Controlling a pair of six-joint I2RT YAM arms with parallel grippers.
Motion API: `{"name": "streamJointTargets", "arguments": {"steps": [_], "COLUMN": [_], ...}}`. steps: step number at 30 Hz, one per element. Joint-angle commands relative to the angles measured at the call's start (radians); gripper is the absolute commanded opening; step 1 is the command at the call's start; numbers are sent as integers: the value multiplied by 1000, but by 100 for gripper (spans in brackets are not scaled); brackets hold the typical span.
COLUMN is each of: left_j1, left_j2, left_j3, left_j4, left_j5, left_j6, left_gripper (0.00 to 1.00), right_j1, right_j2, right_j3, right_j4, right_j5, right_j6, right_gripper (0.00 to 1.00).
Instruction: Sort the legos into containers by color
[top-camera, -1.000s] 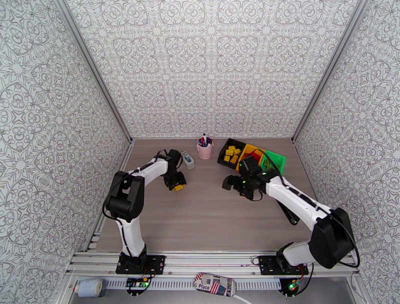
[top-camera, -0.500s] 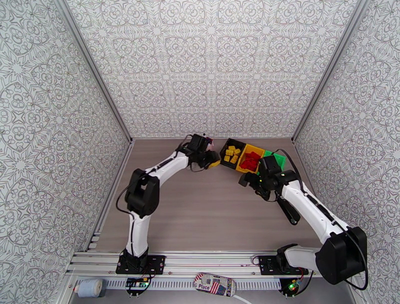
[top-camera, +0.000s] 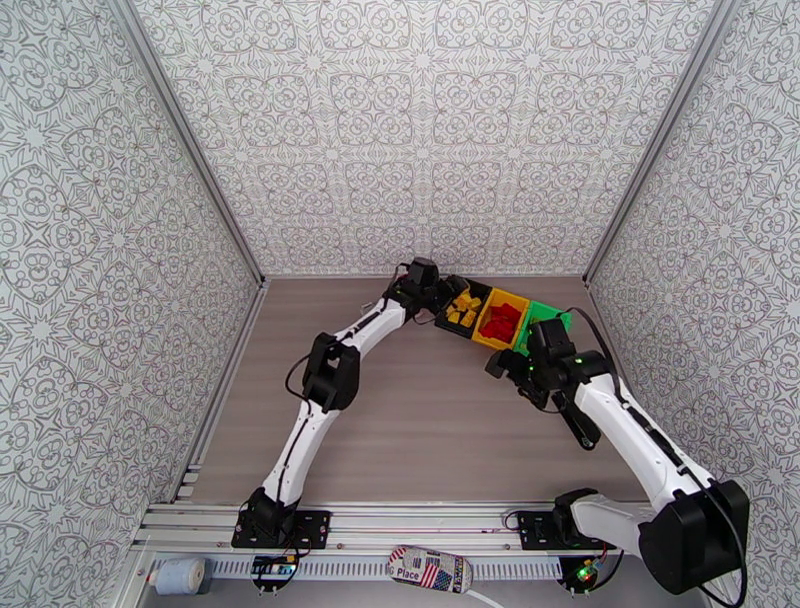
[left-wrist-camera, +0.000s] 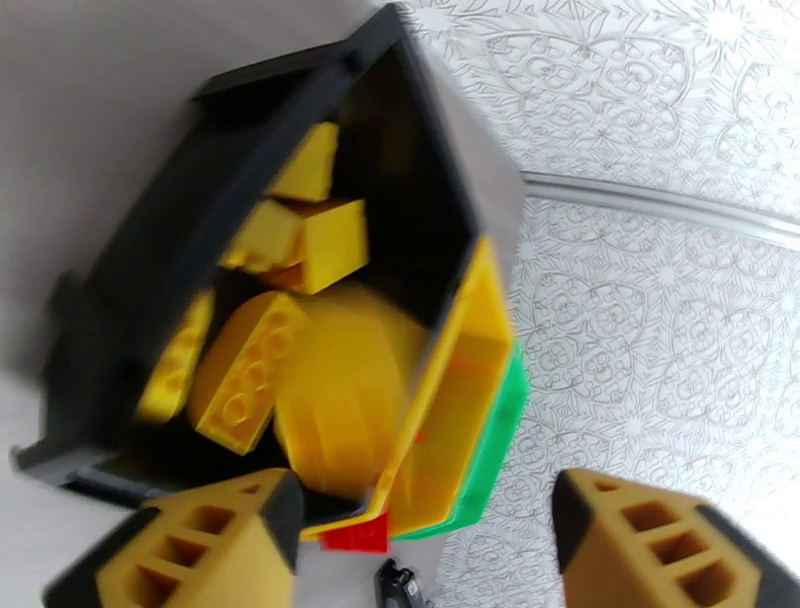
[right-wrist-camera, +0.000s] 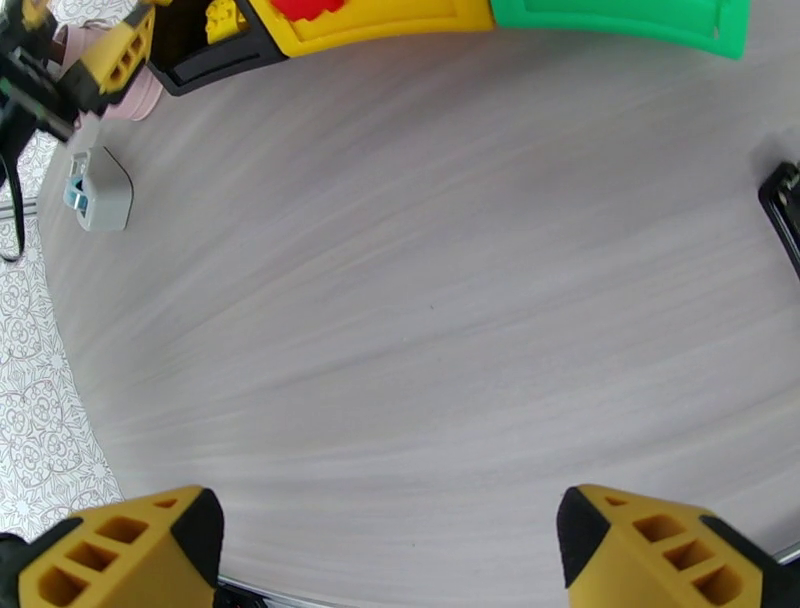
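The containers stand in a row at the back right: a black bin (top-camera: 480, 292), a yellow bin (top-camera: 519, 301) and a green bin (top-camera: 553, 322). Yellow legos (top-camera: 462, 305) lie in the black bin and red legos (top-camera: 498, 322) in the yellow one. My left gripper (top-camera: 440, 300) hovers open over the black bin's back left edge. In the left wrist view, a blurred yellow brick (left-wrist-camera: 340, 400) sits among the yellow legos (left-wrist-camera: 245, 375) inside the black bin (left-wrist-camera: 470, 170), ahead of the spread fingers (left-wrist-camera: 200, 550). My right gripper (top-camera: 497, 367) is open over bare table just in front of the bins, nothing between its fingers (right-wrist-camera: 120, 550).
A small white box with a blue mark (right-wrist-camera: 97, 187) lies on the table left of the bins, next to a pink cup (right-wrist-camera: 143, 95). A black object (top-camera: 580, 425) lies on the table under the right arm. Patterned walls close in the back and sides.
The left arm swung from the left of the table over to the black bin carrying a yellow brick, then opened and let it go. The right gripper drew back to the right.
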Motion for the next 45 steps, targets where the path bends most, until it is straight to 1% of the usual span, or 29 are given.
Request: {"name": "streamJointTargets", "arguments": {"steps": [1, 3, 5, 6, 8, 11, 13, 15, 18, 19, 20, 23, 24, 25, 27, 28, 29, 30, 31, 32, 33, 34, 36, 39, 40, 43, 45], "left_j1": [-13, -19, -30, -37, -53, -73, -84, -89, -99, -105, -107, -99, -97, -97, -95, -88, -69, -38, 3, 64, 133, 183, 289, 381, 397, 420, 439], "left_j2": [-25, -81, -168, -222, -328, -548, -700, -837, -1041, -1121, -1192, -1422, -1501, -1568, -1748, -1820, -1891, -1925, -1928, -1916, -1891, -1872, -1830, -1747, -1714, -1585, -1506], "left_j3": [9, -73, -188, -278, -409, -599, -710, -785, -867, -899, -943, -1120, -1195, -1265, -1474, -1533, -1600, -1628, -1628, -1629, -1644, -1670, -1762, -1889, -1914, -1970, -2024], "left_j4": [27, 40, 73, 90, 98, 45, -30, -110, -238, -266, -259, -155, -89, -9, 200, 235, 278, 253, 188, 113, 70, 64, 157, 357, 406, 578, 760], "left_j5": [3, 5, 3, 2, -3, -46, -108, -176, -356, -431, -482, -666, -734, -777, -832, -843, -871, -929, -976, -988, -966, -942, -917, -931, -938, -954, -924], "left_j6": [-21, 6, 39, 63, 125, 269, 378, 474, 600, 636, 659, 739, 797, 869, 995, 1037, 1105, 1111, 1102, 1093, 1095, 1102, 1124, 1136, 1141, 1212, 1253], "left_gripper": [99, 99, 99, 99, 99, 99, 99, 99, 99, 99, 99, 99, 99, 99, 99, 99, 99, 99, 99, 99, 99, 100, 99, 99, 99, 99, 99], "right_j1": [-11, -15, -21, -23, -28, -35, -42, -51, -65, -66, -66, -71, -73, -74, -74, -74, -74, -74, -74, -76, -75, -77, -87, -113, -119, -132, -143], "right_j2": [-28, -41, -49, -52, -50, -41, -40, -43, -47, -54, -63, -116, -134, -155, -210, -240, -275, -313, -338, -359, -367, -365, -333, -236, -201, -82, 4], "right_j3": [-18, -17, -14, -10, -1, 29, 50, 68, 102, 115, 124, 134, 130, 110, 36, -5, -47, -102, -152, -208, -265, -311, -398, -463, -479, -538, -571], "right_j4": [-40, -48, -50, -52, -57, -70, -77, -77, -72, -70, -68, -12, 22, 64, 158, 209, 280, 362, 436, 510, 598, 666, 803, 948, 991, 1195, 1342], "right_j5": [0, 8, 15, 18, 32, 68, 96, 125, 169, 199, 237, 317, 343, 361, 483, 532, 536, 527, 542, 590, 627, 654, 682, 681, 682, 661, 638], "right_j6": [-1, -10, -24, -32, -51, -93, -123, -147, -182, -189, -191, -202, -223, -238, -224, -232, -288, -371, -416, -448, -485, -519, -570, -608, -619, -654, -674], "right_gripper": [93, 94, 94, 94, 95, 97, 97, 98, 98, 98, 98, 99, 99, 99, 99, 99, 99, 99, 99, 99, 99, 99, 99, 99, 99, 99, 99]}}
